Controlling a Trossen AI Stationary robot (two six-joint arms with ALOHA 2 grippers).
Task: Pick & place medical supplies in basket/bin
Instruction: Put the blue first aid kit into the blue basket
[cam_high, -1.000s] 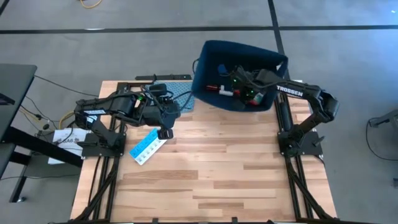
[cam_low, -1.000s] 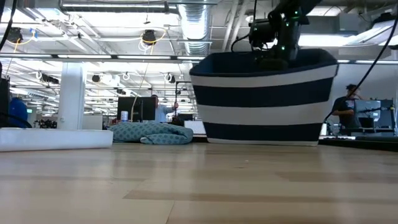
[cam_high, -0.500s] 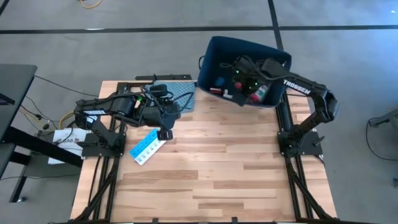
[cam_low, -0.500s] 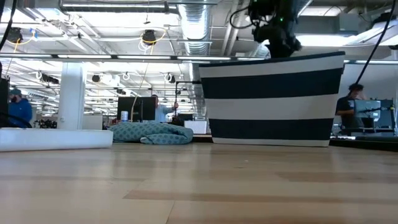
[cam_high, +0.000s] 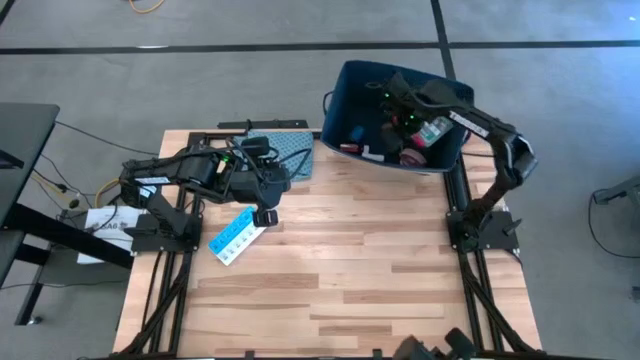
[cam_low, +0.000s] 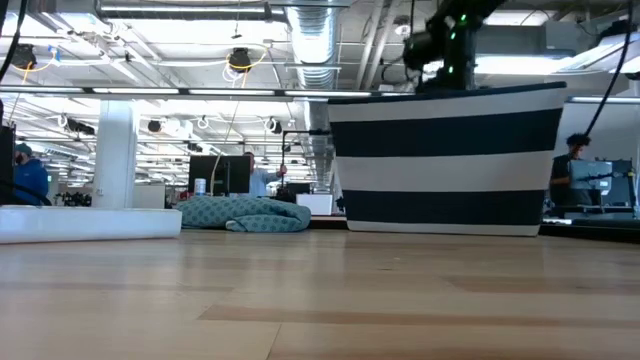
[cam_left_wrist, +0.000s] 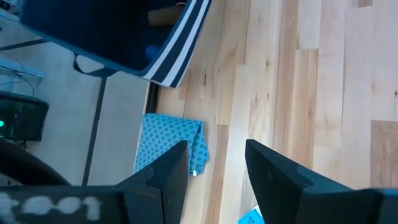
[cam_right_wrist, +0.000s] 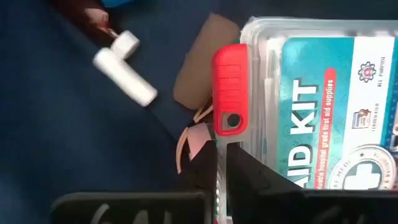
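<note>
On the wooden bench (cam_high: 340, 270), the bin (cam_high: 352, 100) has slid farther right; the right claw (cam_high: 398, 118), now closed empty inside, has released the first-aid kit (cam_right_wrist: 323, 99). The left claw (cam_high: 266, 214) hovers open over the pill organizer (cam_high: 236, 236), apparently next.

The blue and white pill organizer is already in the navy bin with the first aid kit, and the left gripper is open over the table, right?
Not quite. The high view shows the pill organizer lying on the table, beside the open left gripper. The first aid kit is in the navy bin.
</note>
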